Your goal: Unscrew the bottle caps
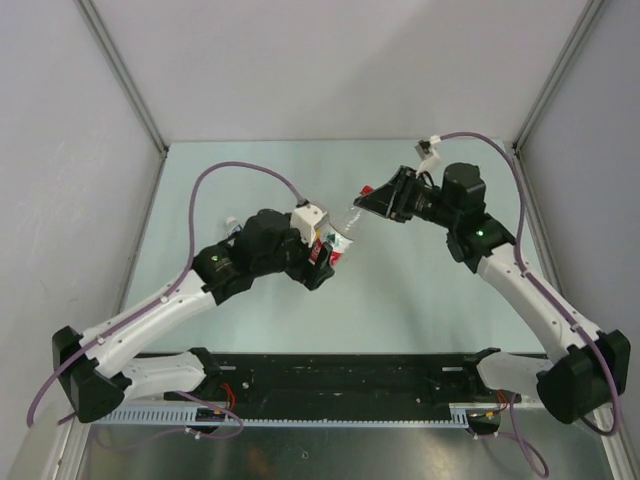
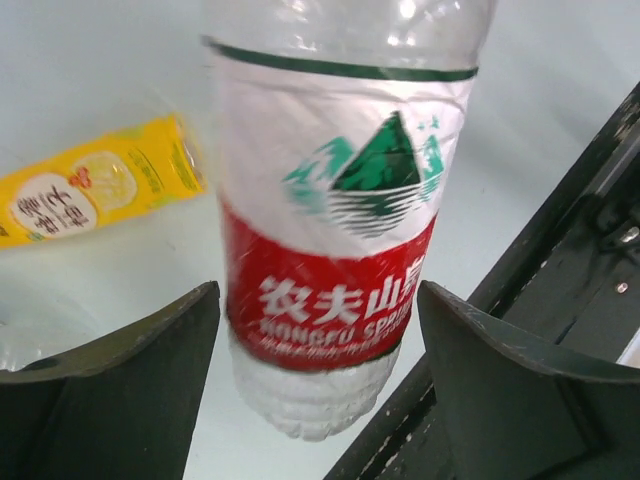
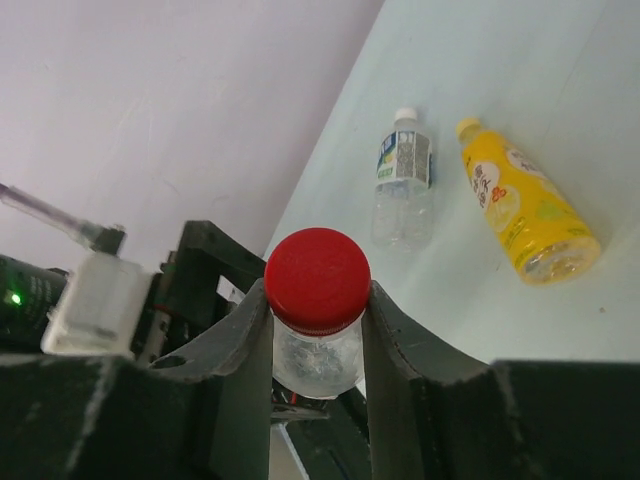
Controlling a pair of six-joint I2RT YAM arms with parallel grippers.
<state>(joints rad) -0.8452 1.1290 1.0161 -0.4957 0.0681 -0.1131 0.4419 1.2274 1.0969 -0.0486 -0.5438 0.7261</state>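
The right gripper [image 3: 317, 300] is clamped on the red cap [image 3: 317, 275] of the slim bottle [image 2: 330, 250]. Its long axis runs from the cap toward the left gripper [image 2: 318, 295], whose fingers stand apart with gaps on either side of the label. On the pale table [image 1: 420, 290], between grey walls, the yellow bottle [image 3: 525, 200] and short bottle [image 3: 403, 180] lie flat.

Red cap [image 3: 317, 277] on slim clear bottle [image 2: 330, 250], red-white label, pinched between right gripper [image 3: 317, 292] jaws; bottle body between left gripper [image 2: 318, 300] jaws, gaps both sides. Yellow bottle [image 3: 522, 205], yellow cap [image 3: 467, 127], and short clear bottle [image 3: 403, 185], white cap [image 3: 405, 115], lie beyond right jaws.
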